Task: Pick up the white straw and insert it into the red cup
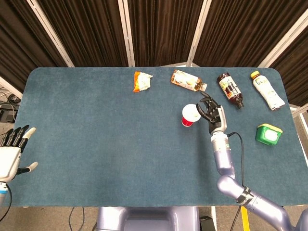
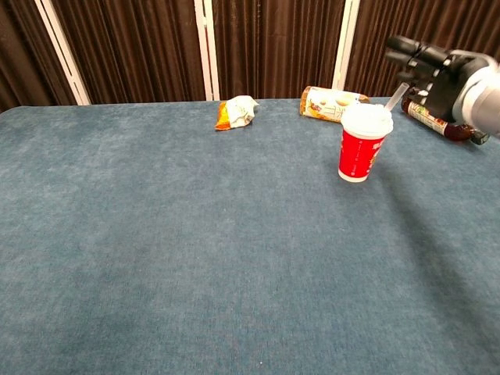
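Your right hand [image 2: 437,74] pinches the white straw [image 2: 395,96] at the upper right of the chest view, the straw slanting down with its lower end at the lid of the red cup [image 2: 361,148]. From the head view the straw is hidden; there you see only the right hand just right of the cup, right of centre on the table [image 1: 96,134]. Your left hand [image 1: 12,154], at the lower left edge and seen only from the head, holds nothing, fingers apart.
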`<state>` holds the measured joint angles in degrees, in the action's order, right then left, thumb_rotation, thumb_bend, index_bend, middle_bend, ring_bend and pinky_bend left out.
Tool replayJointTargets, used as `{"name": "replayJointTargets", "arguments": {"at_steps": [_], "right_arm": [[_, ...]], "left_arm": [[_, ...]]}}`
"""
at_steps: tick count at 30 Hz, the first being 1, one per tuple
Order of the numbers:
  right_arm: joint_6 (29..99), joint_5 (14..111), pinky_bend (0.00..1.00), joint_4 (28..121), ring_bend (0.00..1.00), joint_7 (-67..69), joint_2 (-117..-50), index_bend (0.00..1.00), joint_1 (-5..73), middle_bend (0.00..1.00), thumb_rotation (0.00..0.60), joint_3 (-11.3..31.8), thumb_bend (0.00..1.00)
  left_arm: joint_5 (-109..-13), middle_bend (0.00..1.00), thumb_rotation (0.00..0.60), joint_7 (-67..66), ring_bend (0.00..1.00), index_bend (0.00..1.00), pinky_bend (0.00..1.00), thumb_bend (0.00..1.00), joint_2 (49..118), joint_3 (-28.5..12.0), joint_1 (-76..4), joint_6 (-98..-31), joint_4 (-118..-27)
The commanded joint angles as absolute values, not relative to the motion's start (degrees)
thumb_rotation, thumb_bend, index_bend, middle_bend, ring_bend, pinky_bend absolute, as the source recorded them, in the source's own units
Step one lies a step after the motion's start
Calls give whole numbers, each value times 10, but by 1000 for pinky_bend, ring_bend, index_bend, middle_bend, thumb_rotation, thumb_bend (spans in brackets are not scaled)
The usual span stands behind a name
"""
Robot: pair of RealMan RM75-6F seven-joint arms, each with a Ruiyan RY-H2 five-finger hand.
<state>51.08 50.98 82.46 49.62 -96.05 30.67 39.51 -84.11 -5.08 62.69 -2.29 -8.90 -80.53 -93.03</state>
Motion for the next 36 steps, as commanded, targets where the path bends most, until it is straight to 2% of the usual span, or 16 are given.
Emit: {"name": "replayJointTargets", "arguments": {"at_steps": [1,4,6,9,12,17,24,28,32,36], "right_arm": [[540,541,0,847,0,466,-932,434,293,120,600,391,243],[568,575,0,865,0,418,-894,372,283,61,600,384,193],[580,600,0,879,0,376,-858,282,273,12,600,374,150],[579,630,0,900,0,315,-798,132,255,0,600,352,99],[591,666,0,923,0,238,-724,23,226,0,600,323,31],[642,723,0,929,0,92,-654,0,186,0,600,265,0],[722,776,0,936,0,-78,-622,0,129,0,600,181,0],[759,811,0,925,0,-115,-627,0,100,0,600,137,0],[793,840,0,903,0,-96,-641,0,72,0,600,102,0],[802,844,0,891,0,-85,-644,0,59,0,600,84,0]], "left_arm": [[-841,0,600,-51,0,35,0,58,627,-23,-89,-805,-931],[-841,0,600,-52,0,34,0,58,627,-23,-89,-806,-931],[-841,0,600,-52,0,35,0,57,627,-23,-89,-806,-931],[-841,0,600,-53,0,35,0,57,628,-23,-88,-807,-931],[-841,0,600,-54,0,35,0,56,628,-23,-88,-808,-931],[-841,0,600,-57,0,35,0,57,629,-23,-88,-809,-932],[-842,0,600,-59,0,35,0,58,631,-23,-86,-812,-932],[-843,0,600,-57,0,35,0,57,631,-22,-86,-813,-930],[-844,0,600,-55,0,35,0,57,631,-22,-86,-813,-930],[-846,0,600,-53,0,35,0,57,630,-21,-85,-813,-929]]}}
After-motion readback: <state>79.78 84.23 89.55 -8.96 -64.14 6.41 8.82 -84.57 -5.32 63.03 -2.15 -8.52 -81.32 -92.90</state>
